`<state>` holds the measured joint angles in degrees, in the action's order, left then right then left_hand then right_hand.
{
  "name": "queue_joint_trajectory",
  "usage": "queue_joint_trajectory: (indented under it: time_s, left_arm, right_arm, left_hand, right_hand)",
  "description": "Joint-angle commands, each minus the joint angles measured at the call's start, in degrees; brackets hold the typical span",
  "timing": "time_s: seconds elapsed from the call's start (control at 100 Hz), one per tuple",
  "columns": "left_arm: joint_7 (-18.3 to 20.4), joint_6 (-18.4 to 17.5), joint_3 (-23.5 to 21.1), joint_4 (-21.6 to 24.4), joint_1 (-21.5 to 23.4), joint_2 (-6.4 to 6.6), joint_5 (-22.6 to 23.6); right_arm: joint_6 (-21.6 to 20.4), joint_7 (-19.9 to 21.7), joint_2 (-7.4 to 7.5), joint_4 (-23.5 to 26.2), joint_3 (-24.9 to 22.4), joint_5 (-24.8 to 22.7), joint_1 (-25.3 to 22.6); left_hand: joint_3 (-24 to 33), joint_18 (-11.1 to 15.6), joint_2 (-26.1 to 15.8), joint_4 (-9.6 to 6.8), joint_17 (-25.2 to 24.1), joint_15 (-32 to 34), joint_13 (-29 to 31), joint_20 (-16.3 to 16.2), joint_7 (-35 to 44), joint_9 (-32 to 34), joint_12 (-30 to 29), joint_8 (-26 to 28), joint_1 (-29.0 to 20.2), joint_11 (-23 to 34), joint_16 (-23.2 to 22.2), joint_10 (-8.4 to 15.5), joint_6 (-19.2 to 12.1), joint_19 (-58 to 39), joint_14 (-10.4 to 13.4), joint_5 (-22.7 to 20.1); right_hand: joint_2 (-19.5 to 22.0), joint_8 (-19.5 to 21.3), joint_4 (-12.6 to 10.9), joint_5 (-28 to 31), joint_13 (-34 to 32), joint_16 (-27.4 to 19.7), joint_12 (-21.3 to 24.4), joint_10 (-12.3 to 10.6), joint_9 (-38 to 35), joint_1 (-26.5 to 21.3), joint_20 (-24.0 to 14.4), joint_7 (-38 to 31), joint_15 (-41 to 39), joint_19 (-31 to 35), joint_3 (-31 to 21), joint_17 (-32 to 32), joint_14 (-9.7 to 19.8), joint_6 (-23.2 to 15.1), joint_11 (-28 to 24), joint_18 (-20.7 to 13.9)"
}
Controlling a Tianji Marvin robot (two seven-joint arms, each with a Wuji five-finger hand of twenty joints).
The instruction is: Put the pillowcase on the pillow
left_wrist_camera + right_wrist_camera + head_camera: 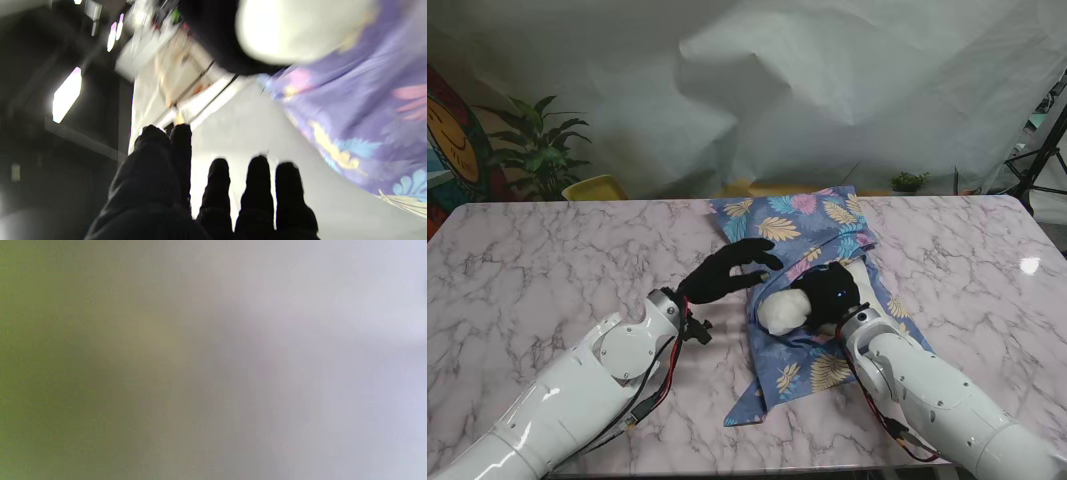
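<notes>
The right hand (830,293) is gripping the white pillow (782,312) half inside the pillowcase (812,300) mid-surface, while the left hand (725,272) is hovering with fingers (257,186) spread, so unpinned fabric is likely to bunch and slide.
</notes>
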<state>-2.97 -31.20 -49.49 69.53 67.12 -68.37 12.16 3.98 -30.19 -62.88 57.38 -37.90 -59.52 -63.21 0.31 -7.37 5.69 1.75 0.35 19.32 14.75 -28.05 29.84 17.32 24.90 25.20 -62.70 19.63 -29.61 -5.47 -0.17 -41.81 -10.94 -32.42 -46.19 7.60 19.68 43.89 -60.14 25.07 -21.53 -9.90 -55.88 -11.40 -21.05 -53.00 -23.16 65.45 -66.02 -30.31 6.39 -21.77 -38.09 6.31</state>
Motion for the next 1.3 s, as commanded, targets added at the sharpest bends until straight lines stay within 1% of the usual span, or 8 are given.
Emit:
queue_joint_trajectory:
  time_s: [0.0,0.34,0.76,0.82,1.02,1.12,1.2,1.29]
  left_arm:
    - [-0.1,-0.3,1.8,-3.4,-3.3,0.05,5.2]
    - [-5.9,-9.6,15.9,-21.9,-14.2,-3.38,13.3]
    - [-11.0,-15.4,25.9,-40.0,-20.7,-11.05,13.5]
    - [-12.6,-15.5,27.6,-43.8,-21.5,-12.93,13.6]
    - [-15.7,-16.7,27.6,-54.1,-22.0,-19.07,10.5]
    - [-16.3,-15.4,25.4,-54.6,-21.0,-20.01,8.8]
    - [-20.1,-14.2,25.3,-54.6,-20.5,-20.38,9.7]
    - [-20.7,-13.5,24.6,-54.6,-20.0,-20.64,9.4]
  right_arm:
    - [0.8,0.1,0.11,-0.2,0.0,-0.3,-1.5]
    - [2.1,1.9,0.55,3.5,-4.7,-1.7,-4.5]
    - [0.8,0.7,-0.18,4.1,-6.0,-0.1,-5.1]
    - [0.6,0.5,-0.24,5.2,-7.1,-0.1,-5.9]
    - [-0.9,2.4,0.18,12.8,-13.0,-1.5,-11.3]
    - [-1.9,5.2,0.75,17.7,-15.9,-3.1,-14.6]
    - [-2.2,7.1,1.17,21.7,-18.4,-4.6,-17.3]
    - [-1.6,7.3,1.19,25.7,-21.3,-5.7,-20.7]
  left_hand:
    - [0.0,2.1,2.0,-0.99,-3.4,-5.7,-7.3,5.4,-4.9,-6.0,-4.9,-1.7,1.6,-5.5,4.4,2.5,-2.6,15.1,2.1,3.7]
    - [-0.6,-3.3,7.0,0.42,-3.7,-19.6,-14.0,14.5,-15.9,-12.0,-17.9,-6.4,19.8,-21.1,17.5,-0.9,1.8,41.7,-1.0,23.9]
    - [0.2,-8.8,8.8,0.57,-3.1,-16.1,-13.5,10.2,-32.5,-12.4,-21.0,-21.7,20.8,-21.2,13.3,-1.6,4.5,38.3,-5.8,24.8]
    - [14.1,-11.2,11.9,1.66,2.9,-11.5,-8.7,8.6,-32.7,-12.2,-19.1,-25.7,22.9,-20.7,11.3,-2.0,5.7,36.6,-7.3,24.8]
    - [22.1,-4.2,11.6,1.42,18.7,7.2,10.5,-0.2,-32.1,-10.1,2.1,-25.2,13.7,-13.4,2.9,-1.1,10.7,6.3,-2.4,24.7]
    - [21.3,0.6,10.2,0.87,23.4,22.8,22.1,-1.0,-30.8,-4.9,5.0,-16.4,7.0,4.1,-5.2,-0.6,12.1,-21.2,3.2,24.7]
    - [20.2,3.2,9.1,0.67,34.4,35.3,34.5,-1.5,-27.1,7.4,5.7,-4.8,-1.9,13.7,-7.7,0.7,9.2,-35.7,8.8,24.4]
    - [14.9,2.6,10.4,0.35,42.2,42.6,41.8,-1.1,-18.8,25.4,18.9,-6.2,-11.2,9.9,-10.2,1.7,4.5,-44.5,8.0,20.1]
  right_hand:
    - [4.1,8.8,-7.1,0.5,1.9,-2.1,1.1,0.2,3.1,4.2,0.6,2.9,2.2,-0.7,-2.8,2.1,1.0,0.9,0.7,-0.7]
    - [6.5,10.7,-6.9,-8.6,10.3,-4.1,0.9,3.7,12.8,10.5,1.2,6.5,2.9,-2.1,-0.9,7.9,-1.2,7.7,-0.2,0.2]
    - [7.9,10.2,-6.7,-11.7,13.2,-5.1,0.9,4.9,15.9,12.9,1.4,8.0,2.2,-2.7,0.4,9.6,-1.9,10.5,-0.2,0.8]
    - [7.9,10.0,-6.6,-12.8,14.2,-5.3,0.9,5.5,17.1,13.1,1.4,8.5,2.3,-2.9,0.6,10.1,-2.3,11.6,-0.2,0.9]
    - [7.9,9.4,-6.6,-15.7,17.3,-5.8,0.8,6.9,20.7,13.1,1.6,10.0,2.2,-3.7,1.2,12.2,-3.3,14.0,-0.2,2.0]
    - [8.3,8.9,-6.6,-17.0,19.0,-6.1,0.9,7.4,22.2,12.6,1.7,10.8,2.4,-4.4,1.8,13.2,-3.6,14.8,0.1,2.3]
    - [8.8,8.5,-6.7,-17.8,20.1,-6.4,1.1,7.6,23.2,12.2,1.8,11.6,2.5,-4.9,2.6,13.8,-3.8,15.2,0.3,2.6]
    - [9.5,8.2,-6.9,-17.9,21.0,-6.8,1.2,8.1,23.8,11.9,1.8,11.9,2.5,-5.3,3.6,14.2,-4.2,15.3,0.3,2.6]
